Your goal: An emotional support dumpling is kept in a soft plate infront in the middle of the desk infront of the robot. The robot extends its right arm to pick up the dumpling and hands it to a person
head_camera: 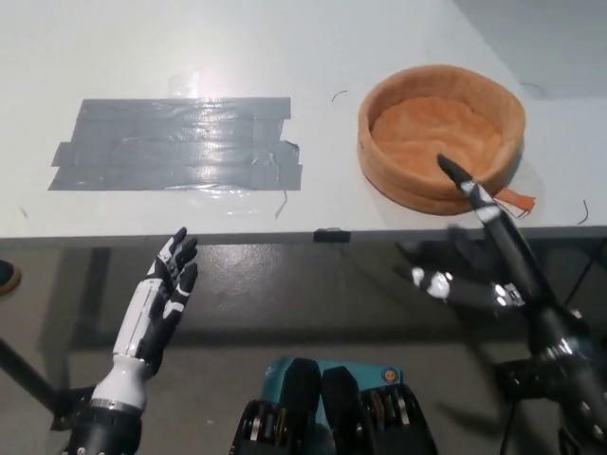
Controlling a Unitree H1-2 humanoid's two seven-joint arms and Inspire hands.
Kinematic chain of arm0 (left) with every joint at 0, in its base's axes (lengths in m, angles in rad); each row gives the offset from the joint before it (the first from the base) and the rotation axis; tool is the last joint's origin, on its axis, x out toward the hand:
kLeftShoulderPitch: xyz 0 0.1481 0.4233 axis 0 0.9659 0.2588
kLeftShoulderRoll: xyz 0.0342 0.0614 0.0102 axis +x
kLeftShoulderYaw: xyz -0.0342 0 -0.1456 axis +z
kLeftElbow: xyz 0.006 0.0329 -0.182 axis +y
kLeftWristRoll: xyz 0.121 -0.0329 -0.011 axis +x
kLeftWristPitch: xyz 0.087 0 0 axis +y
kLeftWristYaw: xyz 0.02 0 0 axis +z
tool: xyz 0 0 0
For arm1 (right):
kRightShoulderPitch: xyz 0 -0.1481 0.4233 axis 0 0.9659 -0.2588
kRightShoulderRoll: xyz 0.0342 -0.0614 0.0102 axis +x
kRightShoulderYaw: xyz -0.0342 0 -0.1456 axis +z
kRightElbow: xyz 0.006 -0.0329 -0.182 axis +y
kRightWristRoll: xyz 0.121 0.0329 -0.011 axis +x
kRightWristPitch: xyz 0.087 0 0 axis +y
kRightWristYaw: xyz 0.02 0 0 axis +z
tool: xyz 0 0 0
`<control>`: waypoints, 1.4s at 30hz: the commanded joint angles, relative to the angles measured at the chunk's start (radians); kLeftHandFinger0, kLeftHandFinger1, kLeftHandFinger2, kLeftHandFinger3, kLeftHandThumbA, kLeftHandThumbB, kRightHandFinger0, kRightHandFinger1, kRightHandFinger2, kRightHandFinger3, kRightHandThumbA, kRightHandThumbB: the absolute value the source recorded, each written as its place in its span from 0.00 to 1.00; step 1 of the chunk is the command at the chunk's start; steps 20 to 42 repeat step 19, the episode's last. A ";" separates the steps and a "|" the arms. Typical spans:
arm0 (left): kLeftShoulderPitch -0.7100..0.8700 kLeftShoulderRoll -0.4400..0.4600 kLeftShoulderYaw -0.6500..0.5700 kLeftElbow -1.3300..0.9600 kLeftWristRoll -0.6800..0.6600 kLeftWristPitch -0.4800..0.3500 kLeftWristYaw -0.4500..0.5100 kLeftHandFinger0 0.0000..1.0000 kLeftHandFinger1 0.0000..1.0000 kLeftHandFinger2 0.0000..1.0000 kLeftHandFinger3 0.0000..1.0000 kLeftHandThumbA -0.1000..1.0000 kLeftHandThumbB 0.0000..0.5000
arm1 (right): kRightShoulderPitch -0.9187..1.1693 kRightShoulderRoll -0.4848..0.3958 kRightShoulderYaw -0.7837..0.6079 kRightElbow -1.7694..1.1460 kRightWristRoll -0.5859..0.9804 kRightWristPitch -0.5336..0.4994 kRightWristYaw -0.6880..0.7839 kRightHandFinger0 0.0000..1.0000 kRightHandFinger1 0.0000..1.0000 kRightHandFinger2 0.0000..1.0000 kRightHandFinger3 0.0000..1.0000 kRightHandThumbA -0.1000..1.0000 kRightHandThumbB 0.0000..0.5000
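The soft orange plate (441, 137) sits on the right part of the white desk (313, 47), and its bowl looks empty: no dumpling shows in it, on the desk around it, or anywhere else in the head view. The black right hand (474, 261) is below the desk's near edge, in front of the plate, blurred by motion, with its fingers spread wide and nothing between them. One finger points up over the plate's near rim.

The main risk, as I judge it, is a mistaken grasp. If the hand reaches into the plate expecting a dumpling, it will close on nothing or pinch the soft wall and drag the plate toward the edge, where it already sits close. A rising hand could also catch the underside or lip of the desk, since it is so near the edge.

The white left hand (161, 294) rests low at the left, below the desk, fingers apart and empty. A patch of grey tape (175, 142) covers the desk's left part, well apart from the plate.
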 commanded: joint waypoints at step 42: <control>-0.021 0.025 -0.021 -0.032 0.017 -0.032 -0.017 1.00 1.00 1.00 1.00 0.85 0.73 | 0.020 -0.013 -0.040 0.310 0.106 -0.191 0.058 1.00 1.00 1.00 1.00 0.88 0.71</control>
